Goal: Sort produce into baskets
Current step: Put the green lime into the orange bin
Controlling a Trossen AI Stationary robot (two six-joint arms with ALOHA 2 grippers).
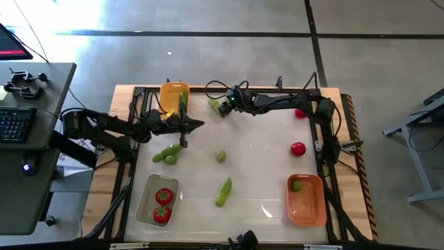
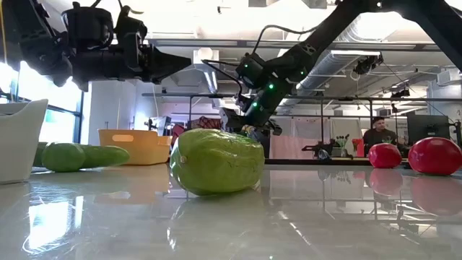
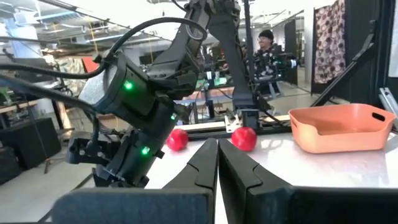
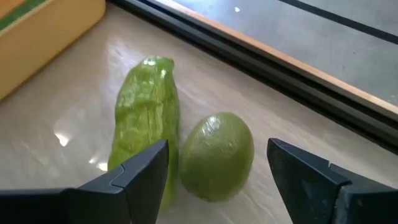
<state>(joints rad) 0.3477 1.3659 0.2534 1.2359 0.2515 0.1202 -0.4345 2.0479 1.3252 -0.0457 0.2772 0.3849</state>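
My right gripper (image 1: 223, 107) is open near the table's far edge, low over a small round green lime (image 4: 217, 158). In the right wrist view its two fingers (image 4: 146, 168) stand on either side of the lime. A green cucumber (image 4: 146, 118) lies right beside the lime on the table. My left gripper (image 1: 198, 125) is shut and empty, above the table just in front of the yellow-orange basket (image 1: 170, 94), which holds a cucumber (image 1: 182, 101). The clear basket (image 1: 146, 205) holds two red tomatoes (image 1: 163, 205). The darker orange basket (image 1: 309, 208) holds one lime (image 1: 296, 185).
Loose on the table lie a cucumber (image 1: 223, 192), a lime (image 1: 220, 156), a cluster of green pieces (image 1: 166, 154) and two radishes (image 1: 297, 148), (image 1: 300, 113). A person (image 2: 377, 135) sits in the room beyond the table. The table's middle has a lime on it.
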